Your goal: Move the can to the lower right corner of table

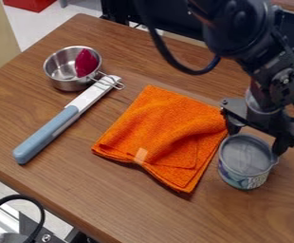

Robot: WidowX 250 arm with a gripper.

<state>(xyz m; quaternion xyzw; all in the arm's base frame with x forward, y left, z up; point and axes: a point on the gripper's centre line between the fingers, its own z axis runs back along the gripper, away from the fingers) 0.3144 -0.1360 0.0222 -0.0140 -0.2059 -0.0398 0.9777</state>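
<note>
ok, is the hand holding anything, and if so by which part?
The can, it seems: the hand has it at the upper rim, a finger on either side.

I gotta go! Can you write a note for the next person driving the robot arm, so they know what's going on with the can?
Gripper: at the top of the can; can't tell if it has a firm hold.
Can: right of the orange cloth, seemingly standing on the table.
Done: gripper is at the can.
Left: check the grip, move the can to the table's lower right corner, let go.
</note>
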